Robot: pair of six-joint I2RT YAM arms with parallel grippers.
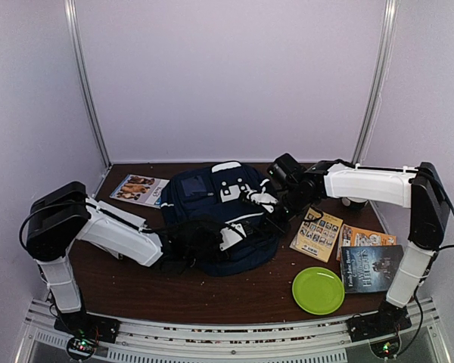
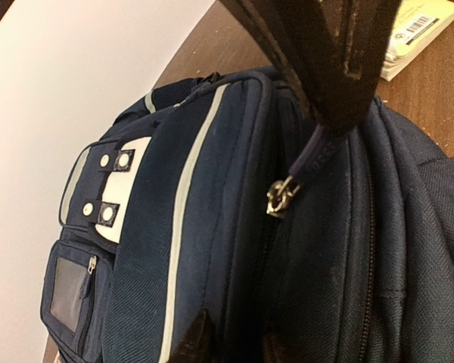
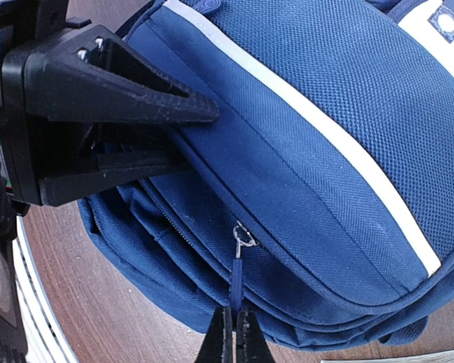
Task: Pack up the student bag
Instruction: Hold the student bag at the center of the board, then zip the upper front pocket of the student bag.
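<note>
One student bag, one green plate, perhaps five books (three right, two left)

Student bag mid-table; booklet behind-left; books right; plate front-right.

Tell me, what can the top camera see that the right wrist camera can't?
Only the top view shows the green plate and the books lying around. Only the right wrist view shows the zipper pull, pinched in the right gripper. Both show the blue bag.
</note>
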